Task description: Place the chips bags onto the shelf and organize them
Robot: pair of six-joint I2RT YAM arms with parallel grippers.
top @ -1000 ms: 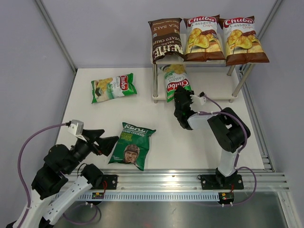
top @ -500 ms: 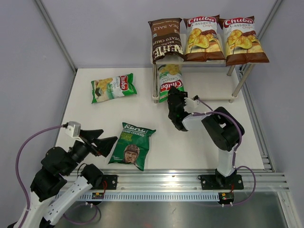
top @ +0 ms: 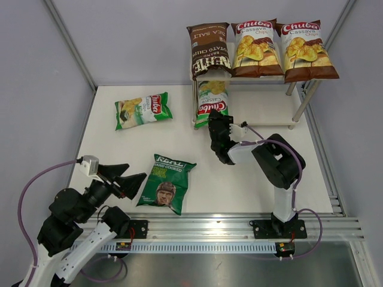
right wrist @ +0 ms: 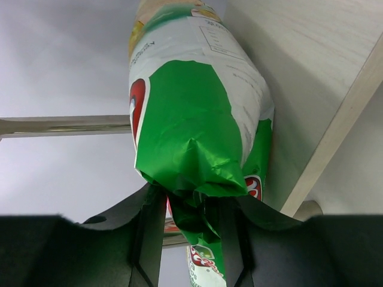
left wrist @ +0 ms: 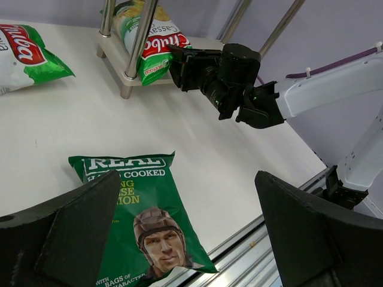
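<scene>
The shelf (top: 266,110) stands at the back right. Its top board holds the brown Kettle bag (top: 209,51) and two brown Chuba bags (top: 257,48) (top: 306,51). My right gripper (top: 214,121) is partly open around the bottom seam of a green Chuba bag (top: 212,100), which lies on the lower board's left end. The right wrist view shows that bag's end loose between the parted fingers. A second green Chuba bag (top: 143,110) and the REAL bag (top: 166,183) lie flat on the table. My left gripper (top: 128,178) is open and empty above the table, just left of the REAL bag (left wrist: 140,221).
Thin metal shelf legs (top: 195,104) flank the lower board's bag. A metal rail (top: 227,227) runs along the table's near edge. Grey walls enclose the table on three sides. The lower board (right wrist: 311,72) has bare wood to the right of its green bag.
My right gripper has moved left along the lower board with the green Chuba bag, toward the left legs. My left arm has shifted slightly left.
</scene>
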